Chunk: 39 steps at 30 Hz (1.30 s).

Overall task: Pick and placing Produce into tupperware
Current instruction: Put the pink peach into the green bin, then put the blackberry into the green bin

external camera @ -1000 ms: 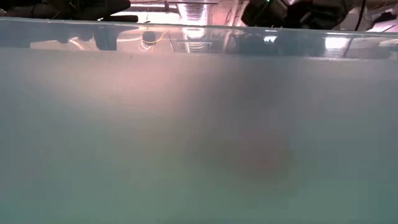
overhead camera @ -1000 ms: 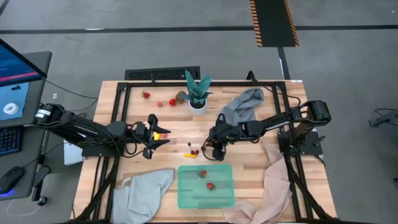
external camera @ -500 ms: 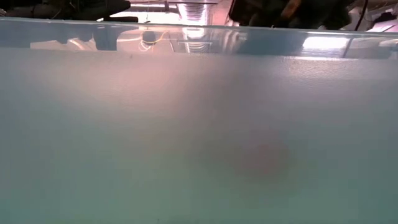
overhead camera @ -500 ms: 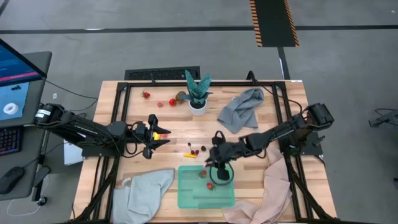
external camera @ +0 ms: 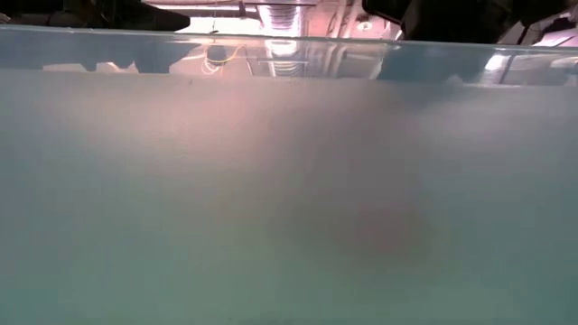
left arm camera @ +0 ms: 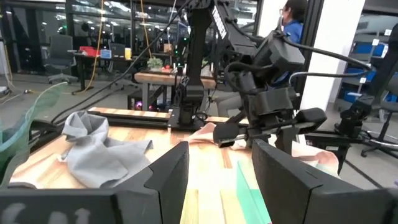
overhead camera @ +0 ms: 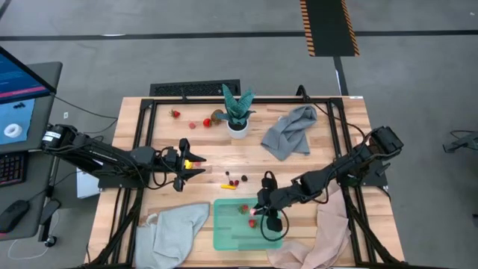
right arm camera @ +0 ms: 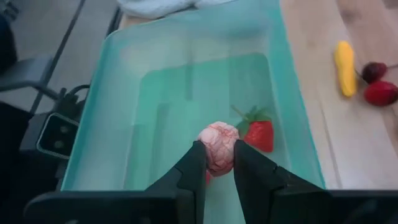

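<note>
— What is seen at the left of the high view?

— The left pincer (overhead camera: 183, 161) is held over the counter (overhead camera: 299, 168) left of centre, where it was a second ago. In its wrist view the fingers (left arm camera: 169, 174) are spread, with nothing caught between them.

— And the produce not yet collected?

— A strawberry (overhead camera: 174, 113), a red piece (overhead camera: 207, 122) and a brown round piece (overhead camera: 216, 116) are left at the upper left, beside the potted plant (overhead camera: 237, 112). Near the centre a yellow banana (overhead camera: 225, 186) and dark berries (overhead camera: 234, 181) are found, just above the tupperware (overhead camera: 231, 235).

— What has been changed?

— The right pincer (overhead camera: 261, 217) has been brought from the counter beside those berries down to the lower centre, over the tupperware. In the right wrist view a pink wrinkled piece (right arm camera: 217, 140) is pinched between the fingers (right arm camera: 194, 165), above the container's floor and just beside a strawberry (right arm camera: 259, 134) already lying inside. A second red piece seems to be hidden partly behind the pincer.

— What is meant by that for the task?

— The carry is judged done; only the release is needed. After that, the banana and berries are the nearest to be taken.

— Is anything added by the low view?

— Little: it is filled by the tupperware's translucent wall (external camera: 289, 181).
</note>
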### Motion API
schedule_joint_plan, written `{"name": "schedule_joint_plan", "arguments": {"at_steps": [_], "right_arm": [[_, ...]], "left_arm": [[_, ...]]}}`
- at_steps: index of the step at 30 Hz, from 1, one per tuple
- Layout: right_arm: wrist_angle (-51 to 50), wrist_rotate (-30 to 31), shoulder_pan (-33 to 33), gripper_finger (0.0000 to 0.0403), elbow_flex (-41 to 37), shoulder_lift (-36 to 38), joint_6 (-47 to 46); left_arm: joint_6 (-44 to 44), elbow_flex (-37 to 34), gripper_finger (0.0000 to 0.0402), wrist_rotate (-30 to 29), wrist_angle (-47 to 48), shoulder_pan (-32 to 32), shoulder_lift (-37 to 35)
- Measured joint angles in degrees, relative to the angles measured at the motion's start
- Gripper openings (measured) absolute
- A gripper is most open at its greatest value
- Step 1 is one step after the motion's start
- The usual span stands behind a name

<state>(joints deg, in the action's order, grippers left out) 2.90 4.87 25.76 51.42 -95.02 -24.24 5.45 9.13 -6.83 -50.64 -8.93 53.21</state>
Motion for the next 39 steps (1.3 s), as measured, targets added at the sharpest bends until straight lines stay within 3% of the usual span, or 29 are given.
{"name": "schedule_joint_plan", "arguments": {"at_steps": [9, 22, 39], "right_arm": [[-0.79, 1.53, -0.02, 0.0138, 0.0, 0.0, -3.45], [-0.52, 2.92, -0.39, 0.0243, -0.01, 0.0, -4.87], [1.11, 2.94, -6.75, 0.0248, 3.06, 0.31, 9.93]], "left_arm": [[1.45, 0.0, 0.0167, -0.04, 0.93, 0.02, 0.0], [3.76, 0.0, 0.0167, -0.08, 1.16, 0.02, 0.0], [4.59, 0.0, 0.0167, -0.09, 1.23, 0.02, 0.0]]}}
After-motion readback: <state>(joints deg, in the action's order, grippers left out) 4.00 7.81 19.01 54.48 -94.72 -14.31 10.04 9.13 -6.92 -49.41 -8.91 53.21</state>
